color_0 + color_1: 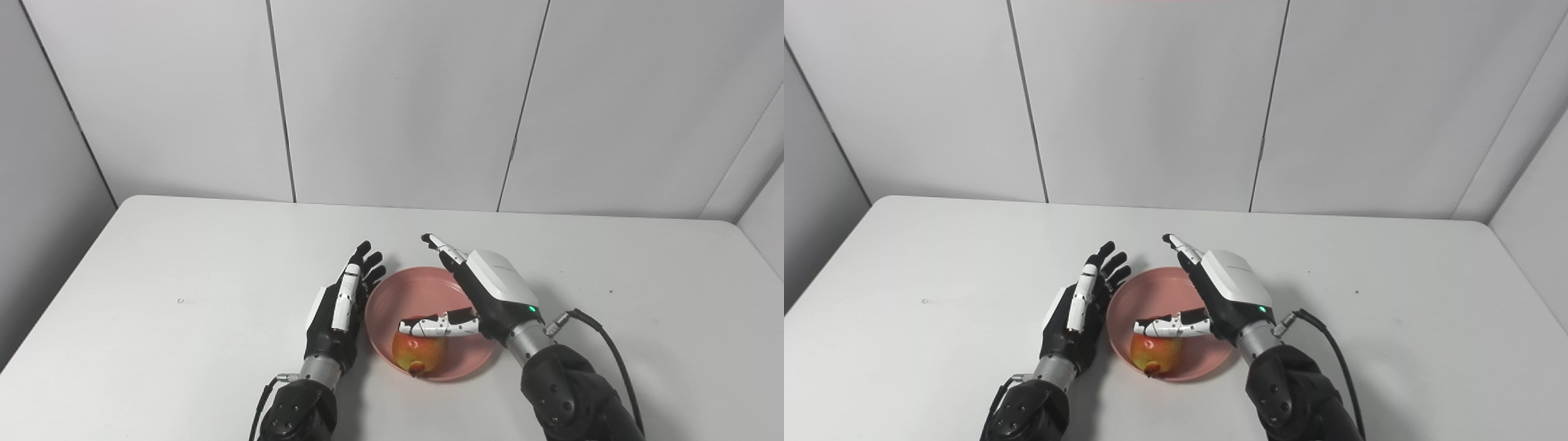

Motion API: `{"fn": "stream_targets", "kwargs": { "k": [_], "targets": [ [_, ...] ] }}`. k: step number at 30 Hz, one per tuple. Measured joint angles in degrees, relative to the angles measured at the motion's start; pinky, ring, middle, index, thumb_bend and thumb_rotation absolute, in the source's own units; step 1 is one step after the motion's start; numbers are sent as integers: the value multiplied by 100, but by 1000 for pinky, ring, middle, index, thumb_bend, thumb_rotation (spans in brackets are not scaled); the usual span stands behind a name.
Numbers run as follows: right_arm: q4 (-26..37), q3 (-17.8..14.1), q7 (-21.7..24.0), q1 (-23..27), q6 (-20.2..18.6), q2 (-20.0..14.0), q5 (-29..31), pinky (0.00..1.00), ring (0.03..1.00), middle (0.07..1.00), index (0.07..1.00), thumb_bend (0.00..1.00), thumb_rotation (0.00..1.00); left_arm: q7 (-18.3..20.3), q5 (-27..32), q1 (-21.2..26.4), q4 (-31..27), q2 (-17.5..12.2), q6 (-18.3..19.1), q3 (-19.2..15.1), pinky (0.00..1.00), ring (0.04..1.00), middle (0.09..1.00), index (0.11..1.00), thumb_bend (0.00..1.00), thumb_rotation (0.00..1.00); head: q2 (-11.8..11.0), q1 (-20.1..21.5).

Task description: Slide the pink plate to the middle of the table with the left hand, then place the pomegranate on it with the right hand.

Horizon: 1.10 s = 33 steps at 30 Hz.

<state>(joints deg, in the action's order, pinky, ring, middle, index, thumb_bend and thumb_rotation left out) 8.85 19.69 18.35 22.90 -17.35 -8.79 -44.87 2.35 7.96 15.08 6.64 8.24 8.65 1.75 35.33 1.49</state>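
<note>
A round pink plate [429, 294] sat near the middle of the white worktop [153, 294]. A red and yellow pomegranate [418, 351] lay on the near side of the plate. The right hand [484, 288] was over the plate with its fingers [438, 245] spread wide, holding nothing. Its thumb reached across just above the fruit. The left hand [340, 312] was just beside the plate's left rim. Its fingers [366, 263] were straight and apart, and it held nothing.

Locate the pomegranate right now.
The pomegranate lies in the near part of the pink plate, mid-table, between both hands, just under the right hand's thumb.
</note>
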Motion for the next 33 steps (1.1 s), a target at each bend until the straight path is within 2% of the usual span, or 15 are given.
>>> {"fn": "stream_targets", "kwargs": {
  "k": [5, 8, 13, 16, 19, 22, 23, 26, 29, 33],
  "targets": [
    [27, -68, 139, 0, -1, -79, 22, 877, 958, 991, 999, 1000, 711, 20, 6, 0, 0, -1, 2, -13, 937, 927, 939, 934, 441, 1000, 9, 9],
    [84, -176, 142, -2, 0, -68, 130, 871, 962, 999, 1000, 1000, 739, 21, 6, 0, 0, 0, 2, -13, 927, 929, 935, 932, 440, 1000, 9, 17],
    [258, -716, -63, -29, 5, 82, 713, 879, 968, 1000, 1000, 1000, 802, 12, 63, 0, 0, 4, 2, -39, 915, 911, 927, 917, 448, 1000, -9, 79],
    [276, -931, -315, -95, 12, 82, 903, 894, 963, 993, 1000, 1000, 931, 9, 63, 0, 0, 3, 1, -36, 922, 913, 928, 919, 455, 1000, -35, 132],
    [289, -1206, -603, -206, 24, 88, 1148, 874, 949, 986, 997, 946, 987, 8, 63, 0, 0, 2, 0, -36, 920, 915, 931, 921, 453, 1000, -44, 175],
    [304, -1504, -874, -311, 76, 100, 1463, 901, 958, 985, 975, 897, 999, 9, 64, -1, -4, -8, 0, -40, 919, 915, 930, 920, 448, 1000, -61, 211],
    [307, -1597, -977, -363, 129, 101, 1582, 914, 959, 977, 971, 850, 1000, 10, 66, -2, -7, -14, 0, -43, 922, 916, 931, 922, 448, 1000, -79, 246],
    [319, -1795, -1063, -547, 220, 105, 2069, 885, 942, 959, 961, 791, 1000, 21, 70, -3, -13, -41, -2, -53, 924, 919, 934, 925, 446, 1000, -88, 272],
    [242, -1958, -1146, -728, 440, 176, 2632, 886, 936, 958, 957, 839, 1000, 50, 73, -6, -32, -112, -3, -58, 927, 923, 938, 927, 446, 1000, -105, 307],
    [52, -2131, -1221, -904, 473, 342, 3335, 936, 975, 996, 997, 897, 1000, 57, 75, -43, -119, -143, -1, -99, 964, 950, 966, 957, 445, 1000, -105, 387]
  ]
}}
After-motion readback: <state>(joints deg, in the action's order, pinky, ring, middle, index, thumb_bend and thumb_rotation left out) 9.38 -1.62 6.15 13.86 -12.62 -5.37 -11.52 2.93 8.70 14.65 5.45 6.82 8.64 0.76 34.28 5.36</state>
